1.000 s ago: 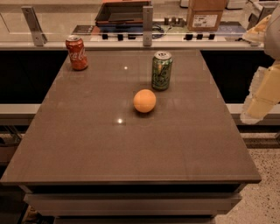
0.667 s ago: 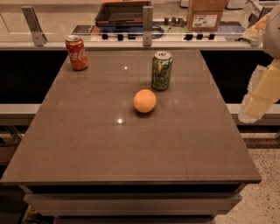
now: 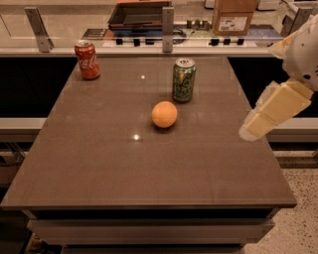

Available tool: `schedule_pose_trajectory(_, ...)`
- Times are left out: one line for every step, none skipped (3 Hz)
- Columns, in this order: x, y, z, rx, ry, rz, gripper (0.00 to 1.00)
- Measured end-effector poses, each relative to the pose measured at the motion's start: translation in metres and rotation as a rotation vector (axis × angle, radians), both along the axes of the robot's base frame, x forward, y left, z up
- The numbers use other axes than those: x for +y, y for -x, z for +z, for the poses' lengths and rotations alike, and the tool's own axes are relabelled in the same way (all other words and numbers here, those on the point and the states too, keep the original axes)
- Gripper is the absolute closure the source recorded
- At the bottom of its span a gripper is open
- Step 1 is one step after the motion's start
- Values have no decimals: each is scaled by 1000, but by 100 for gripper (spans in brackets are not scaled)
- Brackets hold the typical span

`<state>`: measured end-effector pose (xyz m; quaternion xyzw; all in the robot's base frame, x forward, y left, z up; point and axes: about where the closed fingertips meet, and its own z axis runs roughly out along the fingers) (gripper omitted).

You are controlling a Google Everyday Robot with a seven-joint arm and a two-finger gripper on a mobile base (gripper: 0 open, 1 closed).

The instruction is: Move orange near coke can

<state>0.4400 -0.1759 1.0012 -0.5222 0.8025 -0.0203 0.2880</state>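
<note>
While my claw [image 3: 259,123] hangs out at 3 o'clock, the biggest thing in view is the brown tabletop [image 3: 124,173], taking 12 o'clock as its far edge. Behind that edge runs a pale counter [image 3: 59,22] w/ upright metal brackets [image 3: 167,29] fixed along it. My arm [image 3: 303,54] comes in from the upper-right corner, white at the joint. The claw end is pale yellowish and points down toward 7 o'clock, and its tip overlaps the tabletop's 3 o'clock edge in this view. The claw is spread. It's apart from both cans and the fruit.

On the counter at 12 o'clock sits a dark tray [image 3: 139,15], and at approx 1 o'clock a cardboard box [image 3: 233,17] w/ a white label. Speckled floor [image 3: 298,233] shows at 5 o'clock, below the tabletop corner.

Green can [image 3: 184,80] stands upright a bit past centre, toward 12–1 o'clock. Coke can [image 3: 87,60], red w/ white script, stands upright in the far-left corner, approx 11 o'clock, near the edge.

Orange [image 3: 164,114] rests close to the tabletop's centre, at 7 o'clock of the green can, near but not touching it. From the orange the coke can is at 10 o'clock, well apart, and my claw is at 3 o'clock, also well apart.
</note>
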Motion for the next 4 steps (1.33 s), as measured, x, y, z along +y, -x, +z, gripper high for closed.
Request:
schedule_pose_trajectory(28,-12,-16,-36,-151,-14,0)
schedule_pose_trajectory(59,-25,-37,-26,-247,2,0)
schedule_pose_trajectory(81,-36,-61,15,-283,4,0)
schedule_pose_trajectory(98,-47,-86,57,-301,-12,0)
